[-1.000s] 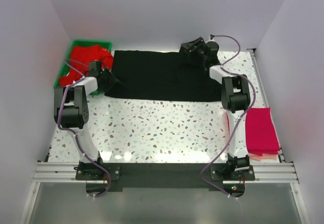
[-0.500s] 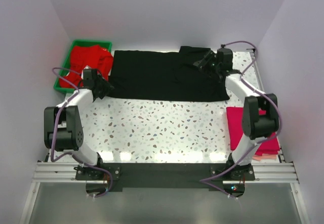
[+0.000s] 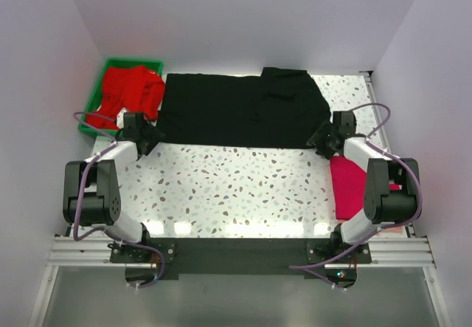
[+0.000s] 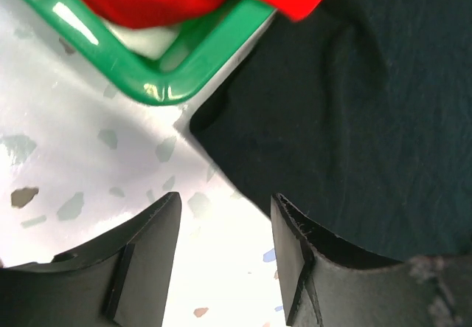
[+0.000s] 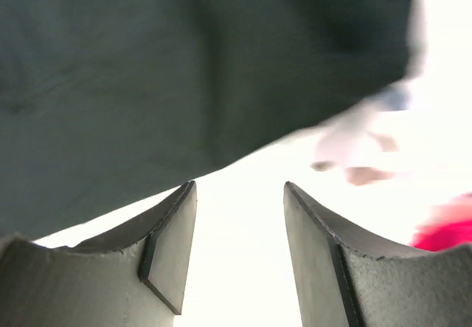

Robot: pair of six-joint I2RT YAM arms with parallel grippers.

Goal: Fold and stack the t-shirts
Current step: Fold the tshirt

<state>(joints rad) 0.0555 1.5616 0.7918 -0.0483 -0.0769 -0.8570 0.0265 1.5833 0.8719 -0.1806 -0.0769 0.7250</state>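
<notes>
Along the near edge of the black t-shirt (image 3: 236,113), left fingers (image 4: 140,253) and right fingers (image 5: 169,231) spread apart, empty, right ones drawn back from its far side.

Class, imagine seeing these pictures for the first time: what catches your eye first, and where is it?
A big black t-shirt lies spread across the far half of the table, with the open left gripper and right gripper at its near corners. Bright red shirts are heaped in a green tray at the far left, and a magenta shirt lies at the right edge.
</notes>
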